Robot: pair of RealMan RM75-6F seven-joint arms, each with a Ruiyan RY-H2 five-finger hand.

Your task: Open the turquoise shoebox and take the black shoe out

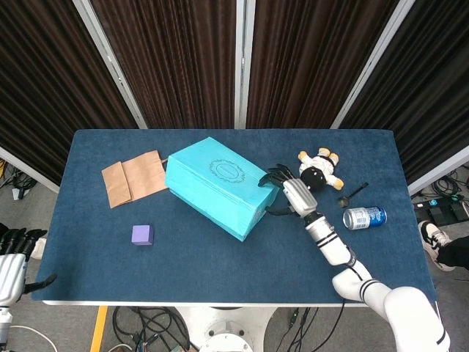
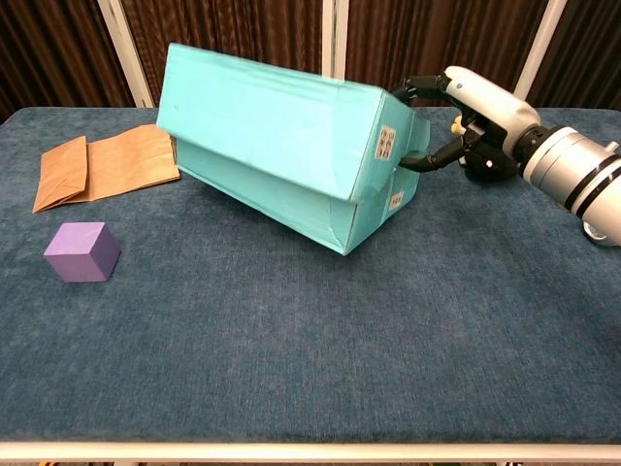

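The turquoise shoebox (image 1: 216, 183) lies mid-table, and its lid (image 2: 272, 112) is tilted up off the base (image 2: 301, 199) with a gap along the near side. My right hand (image 2: 456, 102) grips the lid's right end, fingers over the top and thumb under its edge; the head view shows the same hand (image 1: 289, 192) at the box's right corner. The black shoe is hidden inside. My left hand (image 1: 11, 268) hangs off the table's near-left corner, fingers apart, holding nothing.
A brown paper bag (image 2: 97, 165) lies flat left of the box, with a purple cube (image 2: 82, 250) nearer the front. Behind my right hand sit a plush toy (image 1: 319, 170), a small black scoop (image 1: 352, 195) and a blue can (image 1: 364, 217).
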